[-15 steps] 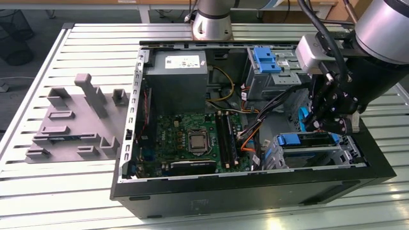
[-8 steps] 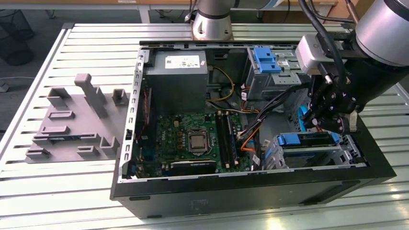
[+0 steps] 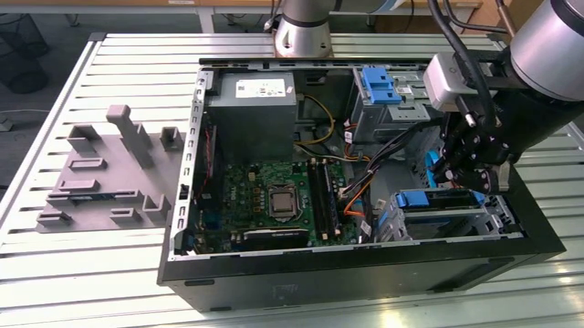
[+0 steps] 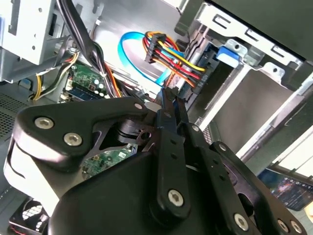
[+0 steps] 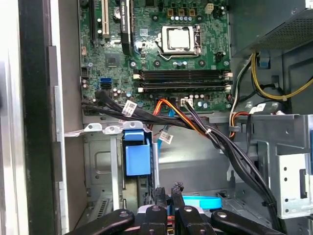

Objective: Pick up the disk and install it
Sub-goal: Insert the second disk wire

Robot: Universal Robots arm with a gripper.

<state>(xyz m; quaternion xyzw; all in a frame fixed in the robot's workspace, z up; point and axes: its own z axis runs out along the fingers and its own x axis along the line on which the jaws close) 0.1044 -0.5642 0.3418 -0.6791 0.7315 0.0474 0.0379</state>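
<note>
While your tool (image 3: 467, 167) hovers inside the computer case (image 3: 365, 263), its fingers (image 5: 167, 196) sit nearly closed, probably holding something thin.

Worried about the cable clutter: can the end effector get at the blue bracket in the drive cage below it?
Probably yes. The end effector hangs close above the drive cage, beside the blue bracket. The black cable bundle runs along the cage's edge, not between them.

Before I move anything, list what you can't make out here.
- Anything in the hand: second wrist view, its own black links cover it.
- What sits behind the blue bracket: first wrist view, the metal cage hides it.
- Cage floor: exterior view, the case wall blocks it.
</note>
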